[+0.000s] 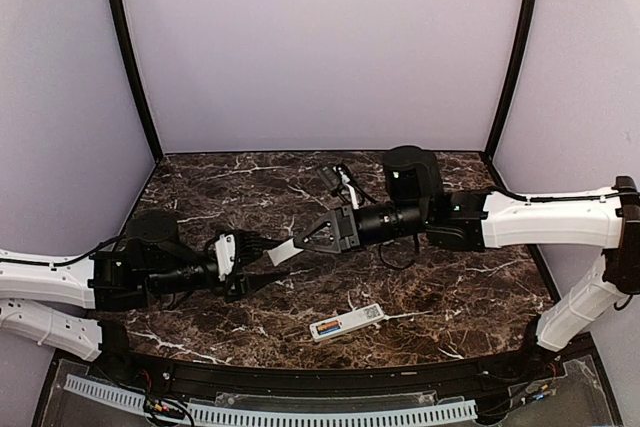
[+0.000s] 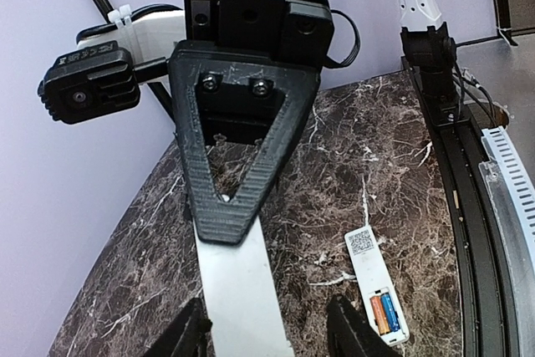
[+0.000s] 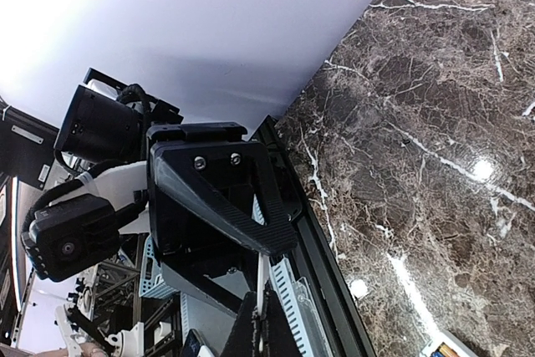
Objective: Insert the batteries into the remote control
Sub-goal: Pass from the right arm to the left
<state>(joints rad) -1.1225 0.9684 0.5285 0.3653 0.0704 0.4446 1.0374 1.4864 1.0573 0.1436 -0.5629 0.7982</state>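
Note:
The white remote control lies label side up near the table's front edge, its battery bay uncovered. The orange battery and the blue battery sit side by side in that bay at one end of the remote. A small flat white cover piece hangs in the air mid-table between the arms. My right gripper is shut on its far end, pinching it edge-on in the right wrist view. My left gripper is open, with its jaws straddling the cover's near end.
A small black-and-white camera is mounted on my right arm, above the marble table. A perforated cable tray runs along the front rail. Lilac backdrop walls close in the back and sides.

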